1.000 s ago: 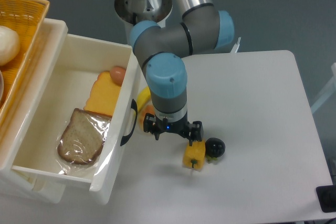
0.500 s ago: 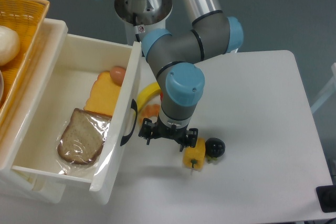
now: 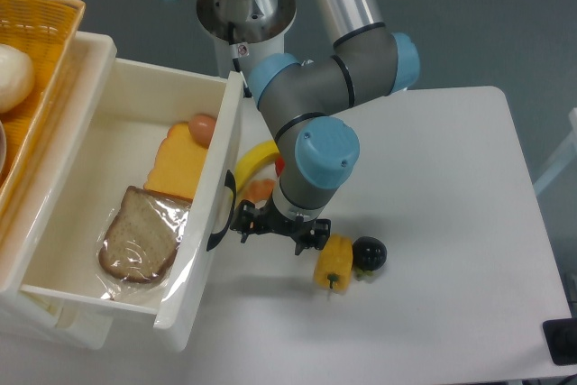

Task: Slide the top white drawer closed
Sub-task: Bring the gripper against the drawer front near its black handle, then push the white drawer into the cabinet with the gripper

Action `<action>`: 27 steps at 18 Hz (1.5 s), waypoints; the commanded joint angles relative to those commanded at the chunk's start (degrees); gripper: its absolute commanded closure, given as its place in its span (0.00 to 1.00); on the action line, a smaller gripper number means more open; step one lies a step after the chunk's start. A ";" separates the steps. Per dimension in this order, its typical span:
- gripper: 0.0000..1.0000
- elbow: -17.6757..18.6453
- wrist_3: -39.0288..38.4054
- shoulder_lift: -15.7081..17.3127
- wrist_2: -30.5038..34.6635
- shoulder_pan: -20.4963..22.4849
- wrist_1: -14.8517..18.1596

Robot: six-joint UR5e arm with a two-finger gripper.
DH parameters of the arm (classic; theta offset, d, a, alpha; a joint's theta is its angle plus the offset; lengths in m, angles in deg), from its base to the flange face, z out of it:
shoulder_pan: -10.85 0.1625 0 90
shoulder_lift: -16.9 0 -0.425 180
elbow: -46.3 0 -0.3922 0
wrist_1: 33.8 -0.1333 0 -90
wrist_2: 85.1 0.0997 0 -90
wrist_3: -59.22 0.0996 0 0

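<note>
The top white drawer (image 3: pixel 200 263) stands pulled far out to the right, its inside in full view. Its curved black handle (image 3: pixel 222 211) is on the front panel. My gripper (image 3: pixel 273 233) hangs low over the table just right of that panel, open with nothing between its fingers. The left fingertip (image 3: pixel 242 224) is close beside the handle; whether it touches is unclear. Inside the drawer lie a wrapped bread slice (image 3: pixel 138 237), a yellow slice (image 3: pixel 176 166) and an egg-like piece (image 3: pixel 204 127).
A yellow wicker basket (image 3: pixel 45 51) sits on top at the left. On the white table (image 3: pixel 433 187), a yellow pepper (image 3: pixel 333 262) and a black ball (image 3: pixel 370 252) lie right of the gripper. A banana (image 3: pixel 256 159) and an orange piece (image 3: pixel 261 189) lie by the drawer front.
The gripper has moved left, away from the yellow pepper and up to the drawer front by the handle. The drawer and the items have not moved.
</note>
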 joint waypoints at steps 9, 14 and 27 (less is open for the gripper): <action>0.00 0.00 0.17 0.88 -0.79 -0.35 1.41; 0.00 0.00 0.44 1.67 -1.05 -0.53 2.81; 0.00 0.26 0.44 3.34 -2.55 -3.25 3.16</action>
